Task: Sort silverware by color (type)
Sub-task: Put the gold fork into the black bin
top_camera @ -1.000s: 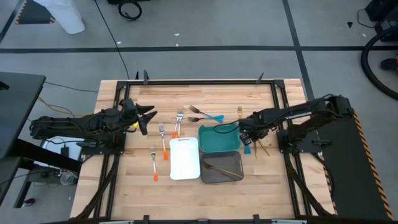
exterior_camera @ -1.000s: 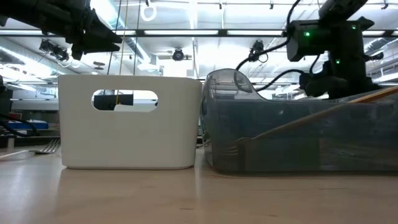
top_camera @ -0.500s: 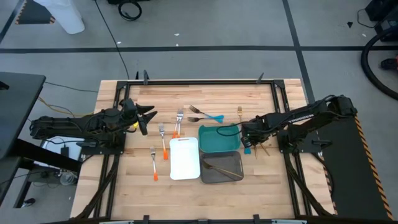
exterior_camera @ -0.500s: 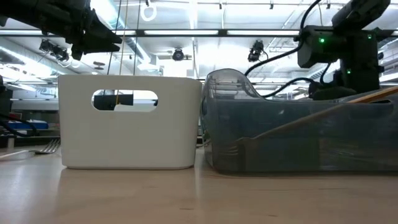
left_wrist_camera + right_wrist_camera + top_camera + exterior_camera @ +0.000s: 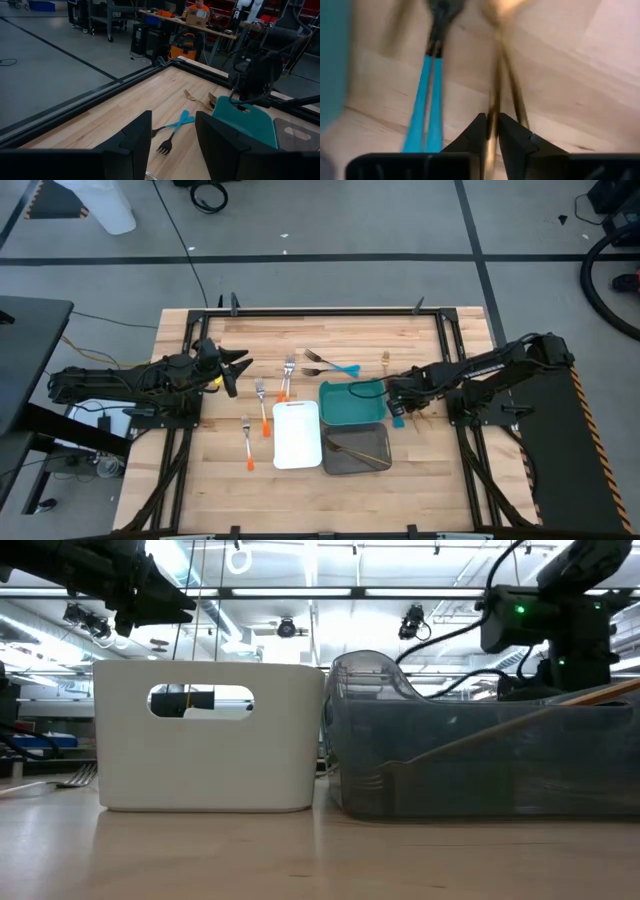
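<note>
From above, I have the right gripper (image 5: 397, 397) down on the worktop (image 5: 330, 330) just right of the teal tray (image 5: 352, 402), over the gold and blue pieces lying there; the grey tray (image 5: 356, 448) already has a gold fork (image 5: 358, 452), so I judge gold goes there. The left gripper (image 5: 236, 367) waits at the left, fingers spread, beside the orange forks (image 5: 262, 406) that lie left of the white tray (image 5: 297, 434). From worktop level the trays block the pick; the gold handle leaning on the grey tray's rim shows, and a silver fork at the left. My left wrist camera confirms those fingers are apart, aimed across at two blue forks (image 5: 172, 129) at the far side. My right wrist camera shows its fingers pinched on a thin gold utensil (image 5: 496, 90), low over the wood, with two blue handles (image 5: 428, 102) just beside it.
</note>
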